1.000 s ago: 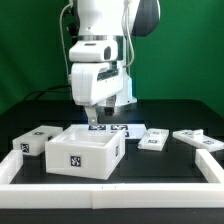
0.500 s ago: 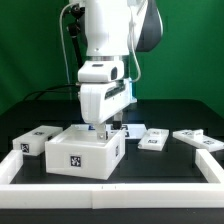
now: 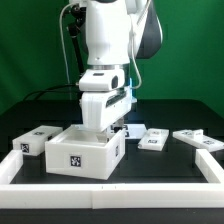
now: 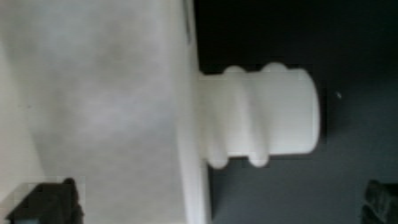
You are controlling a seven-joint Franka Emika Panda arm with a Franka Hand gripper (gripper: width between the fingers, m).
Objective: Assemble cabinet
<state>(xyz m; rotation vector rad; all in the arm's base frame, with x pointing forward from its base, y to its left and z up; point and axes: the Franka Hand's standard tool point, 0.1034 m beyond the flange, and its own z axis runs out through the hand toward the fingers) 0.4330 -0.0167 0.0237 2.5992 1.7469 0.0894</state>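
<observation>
One big white box [image 3: 88, 150] on the black table [image 3: 170, 163], toward the near side and a bit to the exterior view's left. One square black-and-white tag [image 3: 74, 159] on its near wall. Open at the top, with part of the inside showing over the near wall.

Three smaller white pieces, each with a tag. One block [image 3: 35, 140] just beside the box on the exterior view's left. One flat piece [image 3: 153, 141] near the box on the exterior view's right. One second flat piece [image 3: 200, 138] farther out on that side, well apart from the box. One marker board [image 3: 136, 129] lying flat behind the box, partly hidden by the arm. One low white rim [image 3: 110, 192] along the near side of the table and partway up its left and right sides.

One white arm [image 3: 105, 40], standing tall and pointing straight down over the far right corner of the box. One gripper [image 3: 106, 124] low at that corner, its tips hidden behind the box wall in the exterior view.

In the wrist view, two dark fingers [image 4: 45, 205] out at opposite edges, spread wide, holding nothing. Between them, a broad white face of the box and one round white knob [image 4: 267, 115] with two raised ridges, sticking out from that face over the black table.
</observation>
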